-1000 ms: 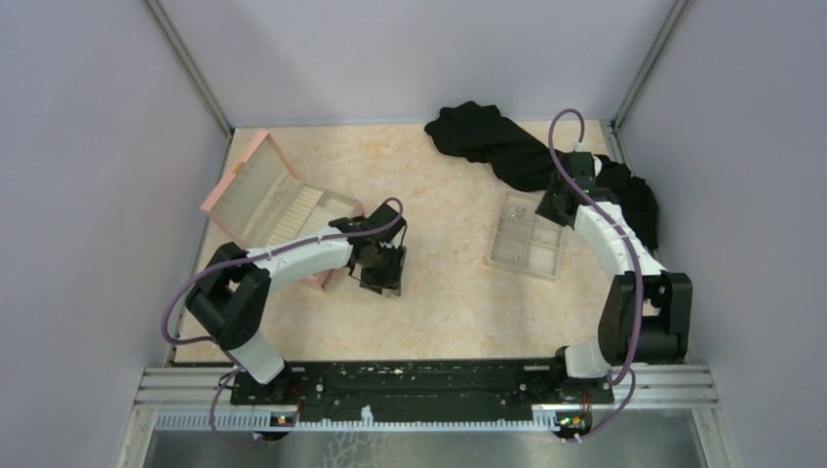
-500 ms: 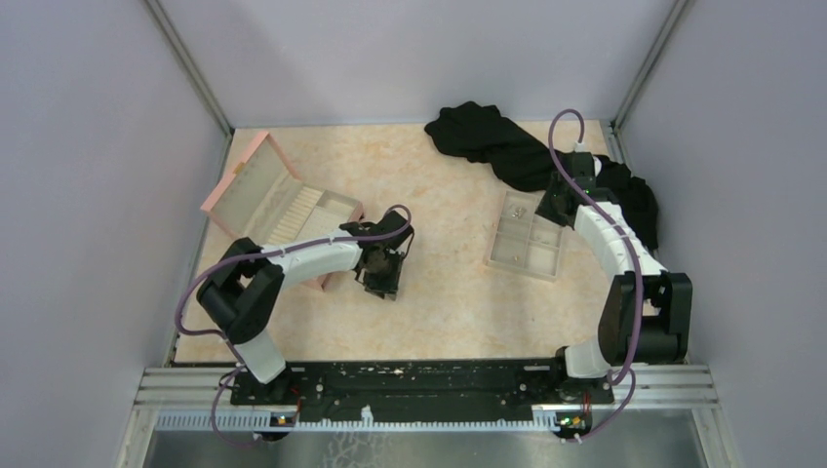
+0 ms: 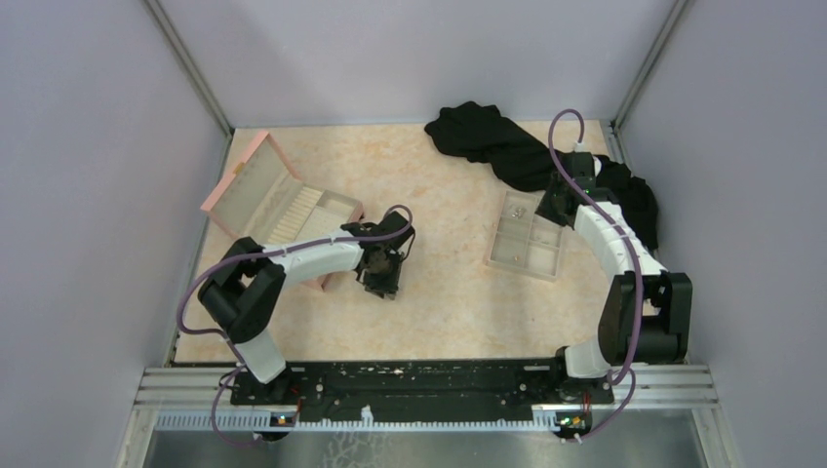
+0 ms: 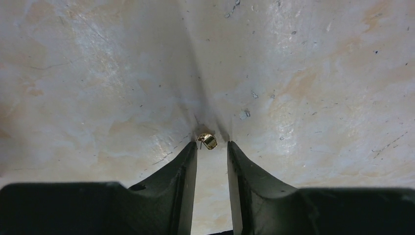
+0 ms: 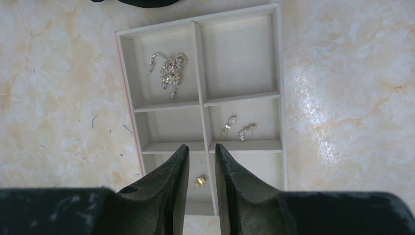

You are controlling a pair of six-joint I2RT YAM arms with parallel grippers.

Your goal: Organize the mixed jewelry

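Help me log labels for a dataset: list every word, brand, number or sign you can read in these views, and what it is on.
No text can be read in any view.
pink box: plain, no label showing.
compartment tray: plain walls, no marking.
front rail: only light specks, too small to read as text.

Pale lavender-grey walls [image 3: 88, 146] enclose the cell on three sides, with aluminium posts [image 3: 190, 66] in the back corners. The tabletop [image 3: 449, 302] is beige with marbled orange veining, glossy under soft light and finely speckled close up. A black rail [image 3: 419, 380] lines its near edge.
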